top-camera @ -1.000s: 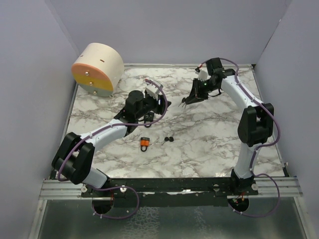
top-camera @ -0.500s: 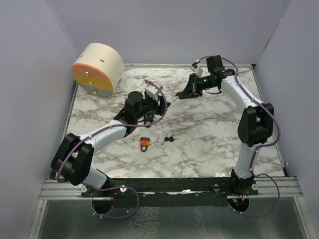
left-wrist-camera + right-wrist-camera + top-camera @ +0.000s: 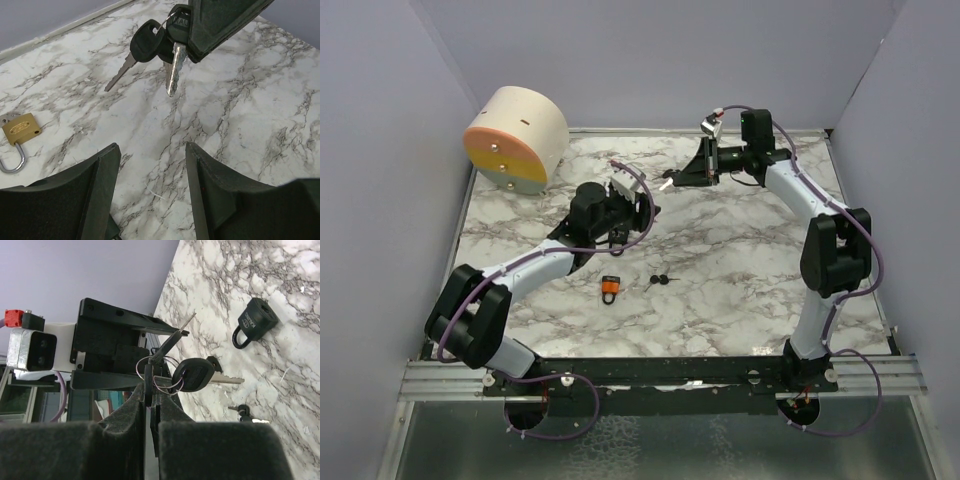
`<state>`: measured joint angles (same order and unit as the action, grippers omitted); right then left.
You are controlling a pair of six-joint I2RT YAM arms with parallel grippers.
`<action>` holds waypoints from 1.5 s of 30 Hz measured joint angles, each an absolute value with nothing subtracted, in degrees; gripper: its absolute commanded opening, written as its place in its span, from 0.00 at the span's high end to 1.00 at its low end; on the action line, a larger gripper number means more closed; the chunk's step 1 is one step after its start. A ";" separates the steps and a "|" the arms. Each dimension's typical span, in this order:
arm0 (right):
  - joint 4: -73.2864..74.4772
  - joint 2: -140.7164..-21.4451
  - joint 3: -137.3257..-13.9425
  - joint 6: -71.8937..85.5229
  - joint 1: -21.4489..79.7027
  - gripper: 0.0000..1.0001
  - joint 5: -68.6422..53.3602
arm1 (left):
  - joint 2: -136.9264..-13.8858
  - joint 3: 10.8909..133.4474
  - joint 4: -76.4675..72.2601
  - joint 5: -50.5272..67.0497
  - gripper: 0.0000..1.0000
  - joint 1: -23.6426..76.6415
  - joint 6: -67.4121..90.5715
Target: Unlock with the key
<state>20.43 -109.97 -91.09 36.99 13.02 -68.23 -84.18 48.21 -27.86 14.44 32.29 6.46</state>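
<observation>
Observed: right hand (image 3: 150,387) pinches key bunch (image 3: 192,376) aloft; left hand (image 3: 152,150) spread, empty. Step judged: presenting key. Next: left must steady black padlock (image 3: 256,320) on desk (image 3: 250,100), keyway exposed

Left arm (image 3: 532,266) and right arm (image 3: 796,190): white link shells, black joint housings, purple cables looped alongside. Left gripper (image 3: 152,147): matte black, wedge-shaped fingers. Right wrist carries a white block (image 3: 709,127) tipped red.

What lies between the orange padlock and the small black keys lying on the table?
Nothing: in the top external view, only bare marble table separates the orange padlock from the black keys.
</observation>
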 measured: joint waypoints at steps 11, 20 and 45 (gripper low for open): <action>16.45 -109.12 -88.64 34.98 12.99 0.99 -68.86 | -84.82 48.21 -34.35 25.63 0.45 26.76 14.72; 14.94 -108.53 -84.93 32.60 12.99 0.99 -67.20 | -85.89 48.31 -37.08 30.33 0.46 25.87 19.49; 7.18 -100.55 -70.37 30.85 12.62 0.99 -54.26 | -84.25 44.21 -27.40 9.98 0.11 24.91 22.74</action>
